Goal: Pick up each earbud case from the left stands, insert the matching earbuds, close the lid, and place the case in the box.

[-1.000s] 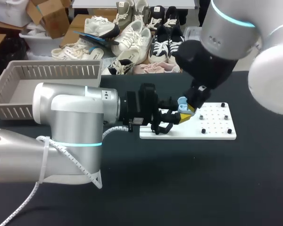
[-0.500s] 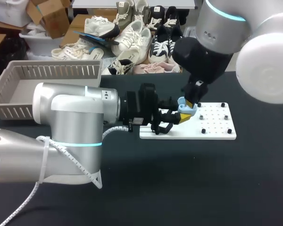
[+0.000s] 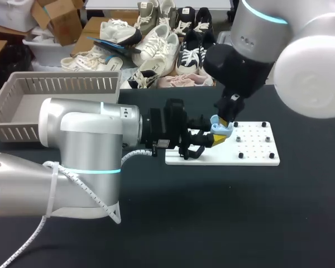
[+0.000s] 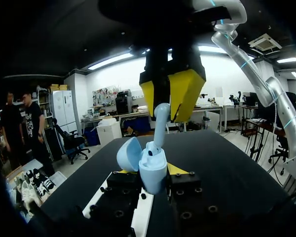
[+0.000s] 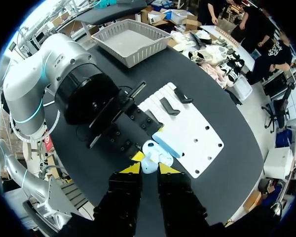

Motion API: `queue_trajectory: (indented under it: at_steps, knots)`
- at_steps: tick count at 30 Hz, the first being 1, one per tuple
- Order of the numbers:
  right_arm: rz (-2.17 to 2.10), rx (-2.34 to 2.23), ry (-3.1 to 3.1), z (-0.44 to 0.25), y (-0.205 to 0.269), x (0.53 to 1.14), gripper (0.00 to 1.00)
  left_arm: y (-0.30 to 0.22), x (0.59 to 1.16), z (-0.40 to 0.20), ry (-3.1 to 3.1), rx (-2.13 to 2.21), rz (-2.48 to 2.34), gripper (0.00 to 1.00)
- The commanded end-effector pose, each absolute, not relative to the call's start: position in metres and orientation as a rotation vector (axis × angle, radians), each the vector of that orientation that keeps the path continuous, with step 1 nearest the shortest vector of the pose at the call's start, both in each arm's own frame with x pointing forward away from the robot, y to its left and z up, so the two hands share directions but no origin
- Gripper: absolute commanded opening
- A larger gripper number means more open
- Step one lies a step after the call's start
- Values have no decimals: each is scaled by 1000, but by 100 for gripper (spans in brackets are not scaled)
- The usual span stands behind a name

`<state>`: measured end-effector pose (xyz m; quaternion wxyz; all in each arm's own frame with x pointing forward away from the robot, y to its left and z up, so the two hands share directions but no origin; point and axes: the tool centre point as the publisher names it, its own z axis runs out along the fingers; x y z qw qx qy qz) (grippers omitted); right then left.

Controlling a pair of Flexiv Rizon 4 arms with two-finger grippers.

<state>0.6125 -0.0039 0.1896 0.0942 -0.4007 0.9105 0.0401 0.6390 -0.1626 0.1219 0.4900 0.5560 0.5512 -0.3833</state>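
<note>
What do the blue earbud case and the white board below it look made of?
Earbud case: likely moulded plastic, pale blue, smooth satin; soft highlights on its rounded shell.
Board: looks like rigid white plastic or painted sheet, matte, flat, with a drilled hole grid; can't tell which.

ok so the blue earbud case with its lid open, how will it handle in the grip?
Probably light: the earbud case looks small between the fingers of the left gripper. Its rounded, smooth-looking shell may slip or twist. The open lid hangs off one side, so a knock could swing it.
</note>
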Motion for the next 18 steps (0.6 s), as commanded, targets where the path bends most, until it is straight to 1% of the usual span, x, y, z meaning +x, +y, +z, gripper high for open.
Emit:
queue_trajectory:
  at_steps: [1,18]
  knots:
    - [119,-1191,2710,188,-2,615,0,-164,636,121,1342,1334,-915,0]
    - [103,-1208,2715,182,2,620,0,-164,636,121,1342,1334,-915,0]
